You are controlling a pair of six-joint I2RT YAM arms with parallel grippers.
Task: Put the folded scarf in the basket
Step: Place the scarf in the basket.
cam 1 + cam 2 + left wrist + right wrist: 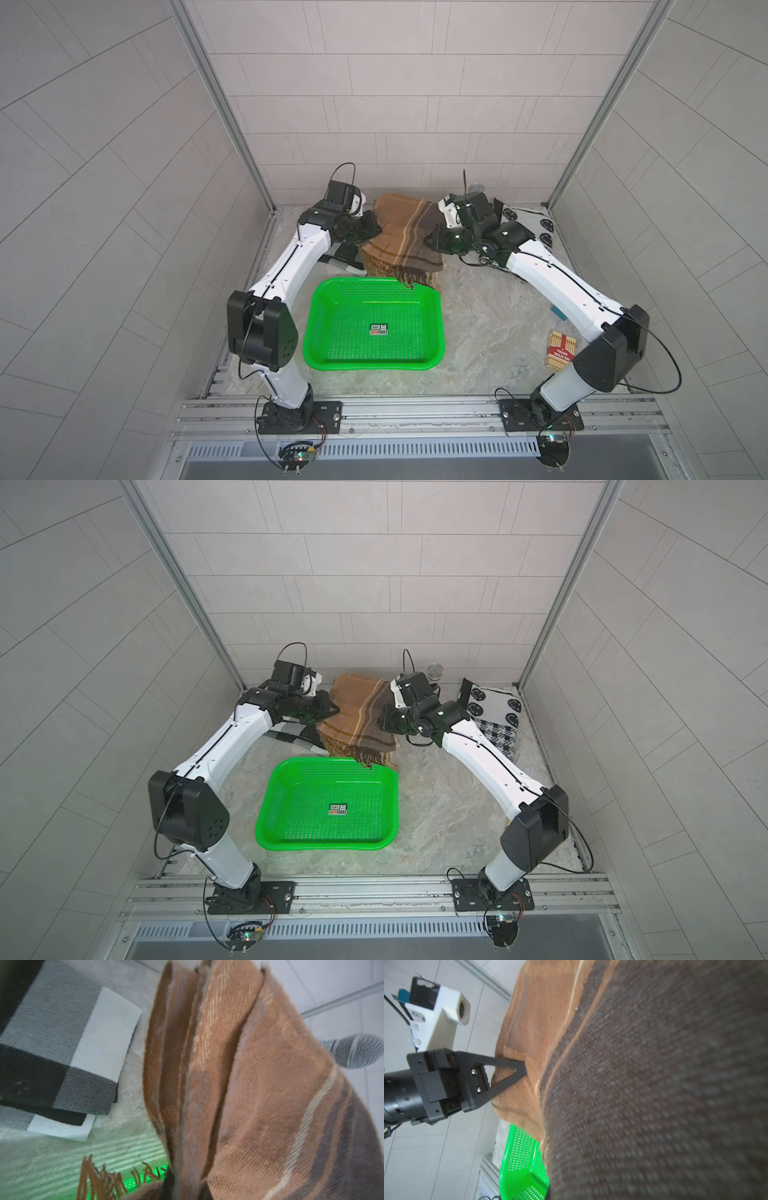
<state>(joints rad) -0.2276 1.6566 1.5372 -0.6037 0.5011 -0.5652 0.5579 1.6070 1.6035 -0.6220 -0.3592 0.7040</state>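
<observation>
You see the left gripper (525, 1067) pinched on the scarf (399, 232); the right gripper (428, 242), centre frame, grips it too, fingertips hidden in its folds.

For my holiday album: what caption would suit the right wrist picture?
The left gripper pinches the folded brown scarf, with the green basket close by.

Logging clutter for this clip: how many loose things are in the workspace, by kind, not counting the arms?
Folded cloths: 3 (brown striped scarf, black-grey-white checked cloth, black-and-white patterned cloth)
Basket: 1 (green basket)
Microphone: 1
Playing-card box: 1
Small blue item, mostly hidden by the right arm: 1
Total: 7
</observation>
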